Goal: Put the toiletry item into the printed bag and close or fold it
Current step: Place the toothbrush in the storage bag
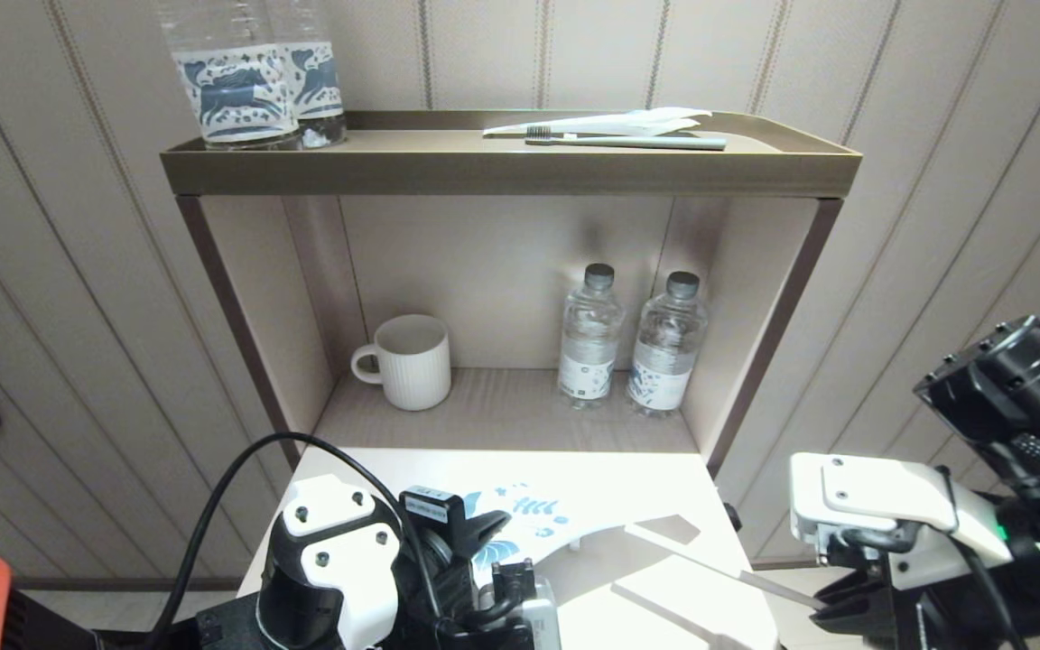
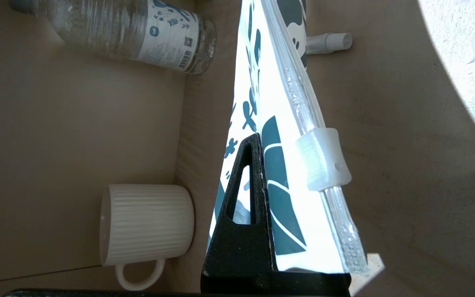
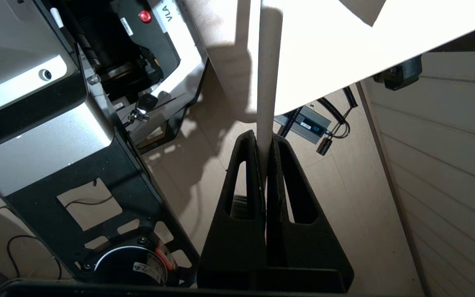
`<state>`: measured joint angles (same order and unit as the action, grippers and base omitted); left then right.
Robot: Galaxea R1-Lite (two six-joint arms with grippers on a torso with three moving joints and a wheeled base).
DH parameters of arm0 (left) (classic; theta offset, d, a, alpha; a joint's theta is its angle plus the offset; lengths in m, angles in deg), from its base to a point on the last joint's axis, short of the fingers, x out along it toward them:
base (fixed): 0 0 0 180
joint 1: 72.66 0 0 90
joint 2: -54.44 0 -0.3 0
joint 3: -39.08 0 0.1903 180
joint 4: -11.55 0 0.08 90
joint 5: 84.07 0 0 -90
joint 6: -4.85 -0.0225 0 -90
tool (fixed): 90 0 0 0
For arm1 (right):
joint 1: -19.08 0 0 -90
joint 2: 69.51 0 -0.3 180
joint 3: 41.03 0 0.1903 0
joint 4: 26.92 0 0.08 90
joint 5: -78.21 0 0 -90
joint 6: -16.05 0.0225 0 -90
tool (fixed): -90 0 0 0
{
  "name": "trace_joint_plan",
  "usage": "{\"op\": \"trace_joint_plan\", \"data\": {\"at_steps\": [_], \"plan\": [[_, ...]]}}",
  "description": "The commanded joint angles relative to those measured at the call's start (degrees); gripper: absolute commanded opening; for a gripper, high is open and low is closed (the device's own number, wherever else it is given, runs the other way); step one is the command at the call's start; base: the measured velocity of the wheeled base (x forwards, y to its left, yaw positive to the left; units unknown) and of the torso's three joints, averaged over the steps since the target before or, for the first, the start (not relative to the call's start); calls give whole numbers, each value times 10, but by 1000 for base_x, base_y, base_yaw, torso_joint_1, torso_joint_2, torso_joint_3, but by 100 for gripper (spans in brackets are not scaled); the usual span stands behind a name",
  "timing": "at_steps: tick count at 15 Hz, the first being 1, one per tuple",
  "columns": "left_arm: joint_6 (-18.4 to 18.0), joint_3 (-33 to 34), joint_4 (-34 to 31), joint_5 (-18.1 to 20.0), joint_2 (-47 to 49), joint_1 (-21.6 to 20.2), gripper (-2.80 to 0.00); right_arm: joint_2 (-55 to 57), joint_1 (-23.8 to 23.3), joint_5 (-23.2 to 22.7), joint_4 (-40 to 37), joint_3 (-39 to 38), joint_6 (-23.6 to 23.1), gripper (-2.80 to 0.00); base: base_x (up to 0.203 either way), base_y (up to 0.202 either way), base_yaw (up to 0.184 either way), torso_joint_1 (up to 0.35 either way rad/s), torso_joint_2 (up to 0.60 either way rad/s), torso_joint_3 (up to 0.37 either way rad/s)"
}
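I have the left gripper low at the near edge of the pale tabletop, its fingers pinched flat on the printed bag, which rises from the grip on edge with its blue pattern facing the camera. Just beside the fingertips runs the bag's clear zip strip with a translucent slider sitting close to the gripped corner (the strip looks unopened along the stretch I can see, though I can't be sure). From under the bag's long side a small white capped piece pokes out; I cannot tell what it belongs to. My right gripper sits off the table's near right corner, jaws clamped on the end of the toiletry item, whose slim white handle runs straight out from the fingertips over the table edge toward the bag. In the head view that handle lies low across the tabletop, its tip well short of the left gripper. Past both grippers, on the open shelf, stand a ribbed white mug and two clear water bottles; on the top tray are two more labelled bottles, a grey-green toothbrush and a white wrapper.
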<state>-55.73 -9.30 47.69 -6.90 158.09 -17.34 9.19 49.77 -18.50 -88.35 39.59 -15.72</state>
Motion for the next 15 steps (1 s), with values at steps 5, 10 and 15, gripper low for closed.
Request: {"op": "trace_joint_plan", "data": {"at_steps": [5,10,15], "plan": [[-4,9,13,-1,2,3,-280,23,-2,-1,33,2,-2,-280,0,0,0,0,0,0],[-12,-5,87,-2,7,2,-280,-30,1,-1,25,-11,-2,-280,0,0,0,0,0,0],[-97,10,125,-15,10,-3,-280,-90,-2,-2,-2,-26,-1,-280,0,0,0,0,0,0]]}}
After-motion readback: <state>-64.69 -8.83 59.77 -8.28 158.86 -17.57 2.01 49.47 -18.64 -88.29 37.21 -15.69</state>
